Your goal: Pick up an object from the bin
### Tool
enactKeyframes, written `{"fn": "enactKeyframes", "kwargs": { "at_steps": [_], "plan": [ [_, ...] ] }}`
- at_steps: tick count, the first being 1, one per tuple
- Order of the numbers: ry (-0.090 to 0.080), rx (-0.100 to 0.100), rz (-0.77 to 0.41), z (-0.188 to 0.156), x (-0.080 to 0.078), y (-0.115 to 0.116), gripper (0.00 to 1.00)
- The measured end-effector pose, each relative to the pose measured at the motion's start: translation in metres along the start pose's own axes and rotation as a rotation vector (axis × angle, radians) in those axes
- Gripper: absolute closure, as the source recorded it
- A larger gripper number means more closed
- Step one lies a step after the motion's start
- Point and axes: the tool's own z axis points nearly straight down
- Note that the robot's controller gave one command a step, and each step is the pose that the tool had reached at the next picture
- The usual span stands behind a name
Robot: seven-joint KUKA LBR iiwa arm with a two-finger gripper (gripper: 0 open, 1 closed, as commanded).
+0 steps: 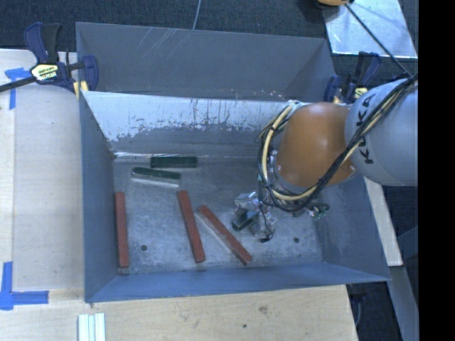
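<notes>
The slanting brown stick (224, 234) on the floor of the bin (99, 190) is my marker, and I place everything else from it. It is long, flat and reddish brown, and runs from its upper left end down to its lower right end, which lies close to the bin's front wall. Just left of it lies a second brown stick (190, 226) of the same kind. That one stands steeper, and the two are close together at their upper ends and spread apart lower down. Well to the left of the marker, along the left wall, lies a third brown stick (121, 229), nearly straight up and down in the view. Up and to the left of the marker, near the back wall, lie two dark green sticks: the back one (173, 161) is level, and the front one (156, 175) sits just below it, a little tilted, with a pale edge.

My claw (257, 222) is down at the floor just to the right of the marker's middle, apart from it as far as I can see. My orange wrist cover (313, 148) and its looped cables (269, 148) hang above and to the right of the marker.

At my claw, on the side toward the marker, is a small dark piece (240, 223). It is blackish green and short, and its shape is hard to make out against my metal parts. I cannot tell whether my claw is spread or pressed together, nor whether it grips this piece.
</notes>
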Motion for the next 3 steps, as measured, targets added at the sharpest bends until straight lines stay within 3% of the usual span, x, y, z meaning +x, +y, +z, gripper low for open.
{"fn": "enactKeyframes", "kwargs": {
  "at_steps": [3],
  "plan": [
    [0.003,-0.002,0.001,-0.0054,0.0007,0.0005,1.00]
  ]
}}
